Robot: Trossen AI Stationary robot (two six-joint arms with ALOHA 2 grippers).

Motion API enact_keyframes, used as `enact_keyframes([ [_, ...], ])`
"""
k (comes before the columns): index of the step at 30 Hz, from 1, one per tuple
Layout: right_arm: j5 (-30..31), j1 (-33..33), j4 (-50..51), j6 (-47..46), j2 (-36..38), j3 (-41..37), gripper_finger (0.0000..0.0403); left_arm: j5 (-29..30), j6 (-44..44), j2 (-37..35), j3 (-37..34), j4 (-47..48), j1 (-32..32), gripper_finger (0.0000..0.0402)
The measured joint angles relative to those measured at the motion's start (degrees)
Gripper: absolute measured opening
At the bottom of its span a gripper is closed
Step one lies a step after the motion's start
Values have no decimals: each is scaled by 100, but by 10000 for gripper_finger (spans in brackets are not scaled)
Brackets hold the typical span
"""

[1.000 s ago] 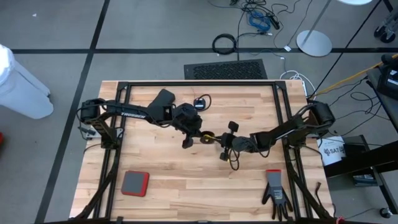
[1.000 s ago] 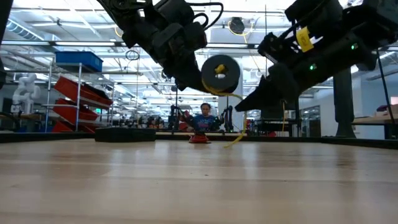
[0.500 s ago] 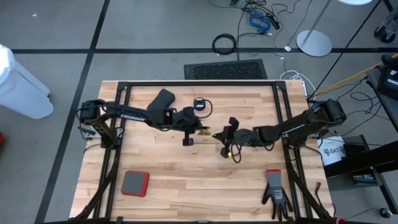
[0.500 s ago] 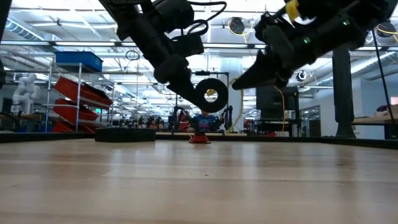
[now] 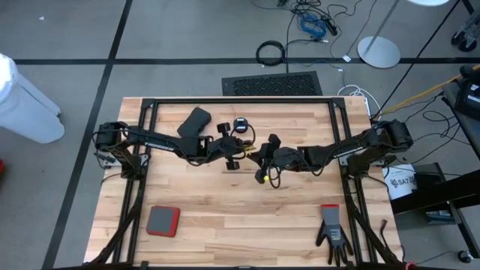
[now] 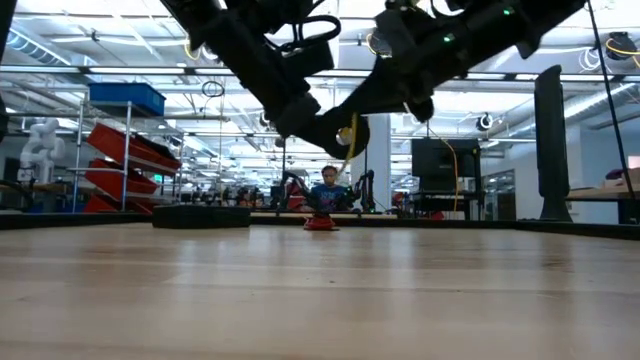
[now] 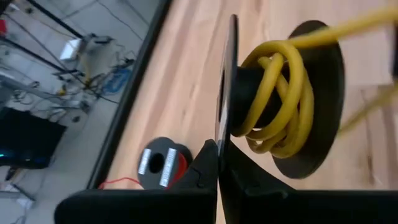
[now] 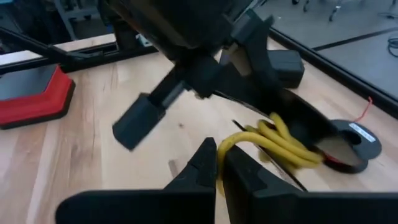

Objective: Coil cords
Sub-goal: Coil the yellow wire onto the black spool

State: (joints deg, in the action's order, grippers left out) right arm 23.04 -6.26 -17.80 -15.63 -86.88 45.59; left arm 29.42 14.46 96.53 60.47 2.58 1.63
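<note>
The light wooden slatted table point(image 5: 202, 217) carries a black metal frame point(image 5: 240, 103) around its edges, and both dark arms reach in over its middle from opposite sides. The left arm comes from the left edge and its left gripper point(image 5: 234, 152) sits just left of centre, lifted clear of the table top in the low view; its fingers point(image 7: 208, 163) are pressed together on the thin rim of a small round black reel point(image 7: 311, 106) wound with a few loose turns of thin yellow cord point(image 7: 277, 102). The right arm comes from the right edge, and its right gripper point(image 5: 264, 159) meets the left one just right of centre, fingers point(image 8: 202, 163) closed tightly on the free end of the same yellow cord, which runs from there to the reel. In the low view the reel hangs between the two grippers, well above the wood. A flat red and grey square pad point(image 5: 162, 220) lies near the front left corner, and a grey and black work glove point(image 5: 331, 231) lies near the front right. A black wedge-shaped block point(image 5: 196, 118) rests at the far side, left of centre. Just right of it sits a second small black reel point(image 5: 241, 124) with a thin red cord point(image 5: 249, 129) trailing from it, near the left gripper but apart from it.
</note>
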Motion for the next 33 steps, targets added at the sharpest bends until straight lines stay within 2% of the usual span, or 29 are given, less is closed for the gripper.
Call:
enact_keyframes([
  [11, 1023, -32, -91, 702, -753, 647, 0, 107, -390, 2, -4, -231, -13, 0],
  [15, 1604, -136, -100, 986, -906, 664, 0, -39, -648, 7, -4, -325, 0, 0],
  [22, 2716, -370, -281, 1645, -954, 666, 0, -745, -1300, 9, -4, -821, 201, 0],
  [33, 3007, -407, -465, 1996, -952, 664, 0, -1511, -2121, 9, -7, -1272, 382, 0],
])
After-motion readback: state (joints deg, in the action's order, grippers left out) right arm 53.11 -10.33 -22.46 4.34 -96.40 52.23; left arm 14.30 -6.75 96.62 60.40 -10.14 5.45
